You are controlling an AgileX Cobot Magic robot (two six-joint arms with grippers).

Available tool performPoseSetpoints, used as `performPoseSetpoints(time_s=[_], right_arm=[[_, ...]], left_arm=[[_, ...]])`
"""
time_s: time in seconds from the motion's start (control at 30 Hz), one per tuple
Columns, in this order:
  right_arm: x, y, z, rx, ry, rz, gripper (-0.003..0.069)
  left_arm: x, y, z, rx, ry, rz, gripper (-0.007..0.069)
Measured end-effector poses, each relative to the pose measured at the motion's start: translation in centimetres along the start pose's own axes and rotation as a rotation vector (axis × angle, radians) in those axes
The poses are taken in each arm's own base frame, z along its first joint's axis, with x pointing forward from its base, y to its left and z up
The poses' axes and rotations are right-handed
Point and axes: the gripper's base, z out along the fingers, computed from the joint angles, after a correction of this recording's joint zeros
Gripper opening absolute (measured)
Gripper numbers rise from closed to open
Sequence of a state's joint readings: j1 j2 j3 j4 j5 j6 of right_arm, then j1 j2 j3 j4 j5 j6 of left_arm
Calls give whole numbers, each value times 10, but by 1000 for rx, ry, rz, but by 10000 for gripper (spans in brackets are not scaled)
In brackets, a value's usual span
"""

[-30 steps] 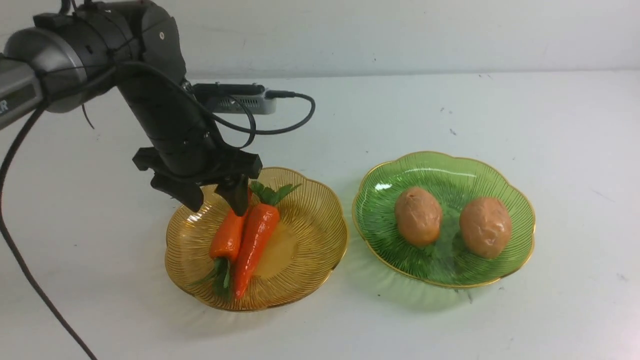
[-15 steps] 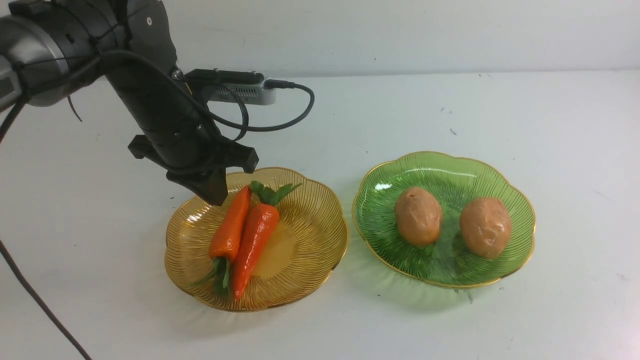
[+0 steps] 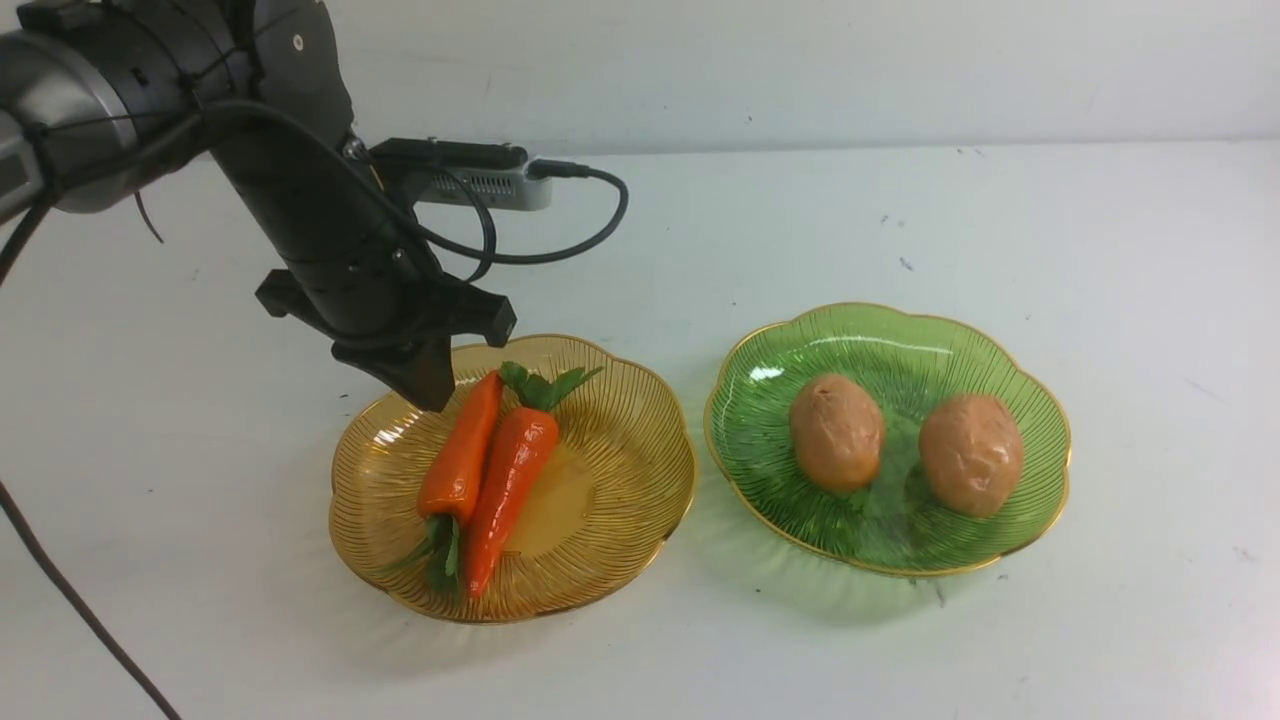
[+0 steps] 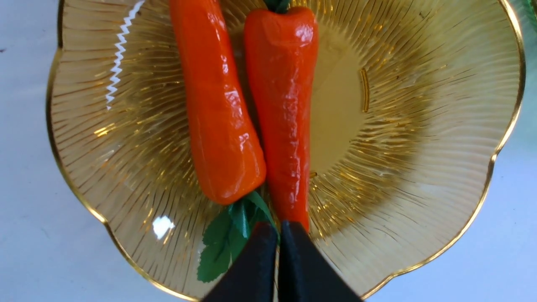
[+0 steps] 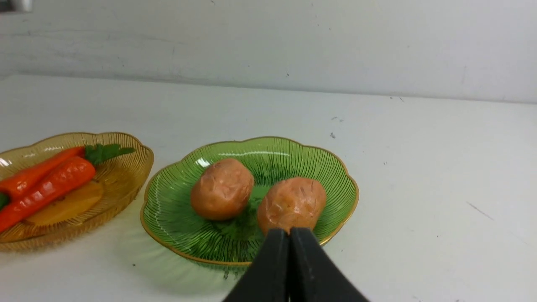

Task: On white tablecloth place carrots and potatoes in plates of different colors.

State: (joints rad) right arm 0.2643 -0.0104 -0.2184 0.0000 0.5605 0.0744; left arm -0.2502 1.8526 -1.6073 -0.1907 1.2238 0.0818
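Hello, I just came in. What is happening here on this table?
A two-armed robot is sorting toy vegetables onto plates on a white tablecloth. Both carrots lie side by side in the amber plate, and both potatoes sit in the green plate. The left gripper hangs shut and empty above the far end of the carrots. The right gripper is shut too, holding nothing, away from the plates. The sorting looks finished.

place: we take this for a robot test bench or lab | evidence: we see a bare white tablecloth, a plain pale wall, a cabled black robot arm, toy food
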Motion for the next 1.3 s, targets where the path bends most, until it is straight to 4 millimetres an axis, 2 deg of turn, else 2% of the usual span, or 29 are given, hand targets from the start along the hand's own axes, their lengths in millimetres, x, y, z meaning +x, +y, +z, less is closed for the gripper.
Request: performPoseSetpoints(time_s=[0.27, 0.5, 0.73, 0.77, 0.8, 0.87, 0.93, 0.97, 1.03, 1.13, 1.3], right_arm=[[25, -1, 10, 4, 70, -1, -15], [44, -2, 20, 0, 45, -1, -15], [64, -4, 24, 8, 113, -8, -15], [64, -4, 25, 15, 109, -6, -15], [64, -4, 25, 17, 108, -6, -15], [63, -6, 25, 46, 97, 0, -15], [63, -7, 25, 71, 90, 5, -15], [63, -8, 25, 95, 86, 10, -15], [63, -10, 24, 134, 85, 18, -15], [63, -13, 24, 182, 81, 26, -15], [62, -14, 24, 193, 77, 28, -15]], left_arm=[[0, 0, 0, 0, 0, 1, -3], [0, -1, -1, 0, -3, 2, -3], [3, -4, -15, 0, -37, 9, -3], [6, -5, -25, 0, -60, 14, -3], [6, -5, -25, 0, -60, 14, -3], [12, -9, -45, -1, -110, 24, -3], [15, -11, -54, -1, -131, 28, -3], [19, -14, -67, -1, -162, 34, -3], [25, -16, -78, -2, -191, 40, -3], [40, -20, -102, -6, -247, 67, -3], [77, -21, -138, -84, -317, 146, -3]])
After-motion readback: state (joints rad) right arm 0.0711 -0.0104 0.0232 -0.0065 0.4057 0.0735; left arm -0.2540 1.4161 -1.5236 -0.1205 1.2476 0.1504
